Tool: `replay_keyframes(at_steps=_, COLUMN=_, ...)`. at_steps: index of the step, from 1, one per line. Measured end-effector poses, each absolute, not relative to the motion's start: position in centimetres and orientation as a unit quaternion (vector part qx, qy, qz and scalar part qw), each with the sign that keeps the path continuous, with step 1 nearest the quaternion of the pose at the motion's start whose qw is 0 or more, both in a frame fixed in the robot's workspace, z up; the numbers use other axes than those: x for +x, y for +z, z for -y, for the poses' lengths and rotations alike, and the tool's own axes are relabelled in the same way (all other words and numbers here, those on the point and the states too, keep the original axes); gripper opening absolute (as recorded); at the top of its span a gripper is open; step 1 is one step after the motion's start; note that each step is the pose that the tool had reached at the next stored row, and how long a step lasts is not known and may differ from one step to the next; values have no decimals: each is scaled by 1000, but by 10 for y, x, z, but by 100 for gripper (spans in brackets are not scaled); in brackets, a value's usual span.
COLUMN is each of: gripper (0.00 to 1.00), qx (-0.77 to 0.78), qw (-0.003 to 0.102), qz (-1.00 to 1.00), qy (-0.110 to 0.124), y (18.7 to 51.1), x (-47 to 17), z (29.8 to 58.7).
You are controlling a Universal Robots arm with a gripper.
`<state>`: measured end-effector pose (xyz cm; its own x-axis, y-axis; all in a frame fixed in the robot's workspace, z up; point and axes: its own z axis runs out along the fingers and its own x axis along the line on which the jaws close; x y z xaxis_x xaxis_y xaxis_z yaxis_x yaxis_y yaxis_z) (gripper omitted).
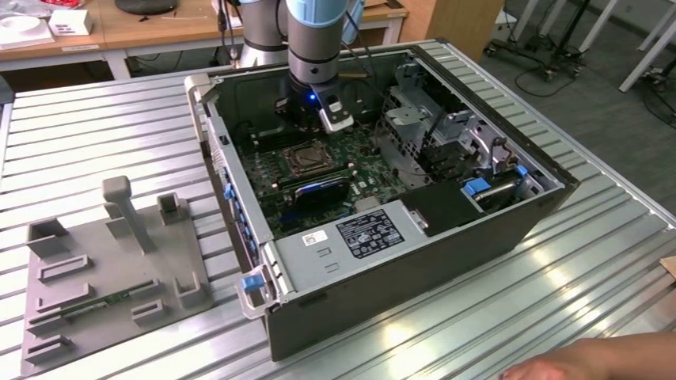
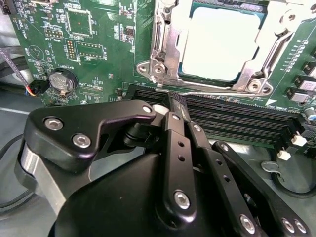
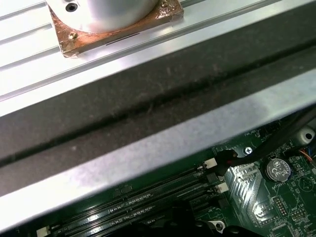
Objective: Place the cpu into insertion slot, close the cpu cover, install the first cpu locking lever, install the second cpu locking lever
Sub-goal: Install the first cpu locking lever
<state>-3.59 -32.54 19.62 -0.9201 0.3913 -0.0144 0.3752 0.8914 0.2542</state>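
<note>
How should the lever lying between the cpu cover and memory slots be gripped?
Probably from above, pinching across the thin lever mid-length: it lies flat along the cover, with memory slots tight beside it, leaving no side access.

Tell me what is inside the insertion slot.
The cpu lies flat in the insertion slot, its silvery top showing in the second wrist view. Whatever lies beneath the cpu is covered by it.

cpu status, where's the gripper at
Gripper low over memory slots, tip beside cpu cover. Cpu seated inside the cover frame. Thin lever between tip and cover.
</note>
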Motion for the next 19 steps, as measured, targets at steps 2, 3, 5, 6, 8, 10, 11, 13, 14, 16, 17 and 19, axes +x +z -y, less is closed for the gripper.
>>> replay_keyframes(at_steps=2, gripper=10, qx=197, qw=33, qz=-972, qy=124, y=196, x=-36, z=325)
replay_keyframes(at_steps=3, gripper=10, qx=197, qw=33, qz=-972, qy=124, y=196, x=-36, z=326)
replay_keyframes(at_steps=5, gripper=10, qx=197, qw=33, qz=-972, qy=124, y=197, x=-36, z=326)
replay_keyframes(at_steps=6, gripper=10, qx=197, qw=33, qz=-972, qy=124, y=198, x=-36, z=326)
replay_keyframes(at_steps=8, gripper=10, qx=197, qw=33, qz=-972, qy=124, y=199, x=-36, z=325)
replay_keyframes(at_steps=10, gripper=10, qx=197, qw=33, qz=-972, qy=124, y=199, x=-36, z=325)
replay_keyframes(at_steps=11, gripper=10, qx=197, qw=33, qz=-972, qy=124, y=199, x=-36, z=325)
replay_keyframes(at_steps=13, gripper=10, qx=197, qw=35, qz=-972, qy=125, y=199, x=-36, z=326)
replay_keyframes(at_steps=14, gripper=10, qx=197, qw=36, qz=-972, qy=125, y=199, x=-36, z=326)
replay_keyframes(at_steps=16, gripper=10, qx=196, qw=38, qz=-972, qy=125, y=199, x=-37, z=326)
replay_keyframes(at_steps=17, gripper=10, qx=196, qw=39, qz=-972, qy=125, y=199, x=-37, z=326)
replay_keyframes(at_steps=19, gripper=10, qx=196, qw=42, qz=-972, qy=126, y=199, x=-37, z=326)
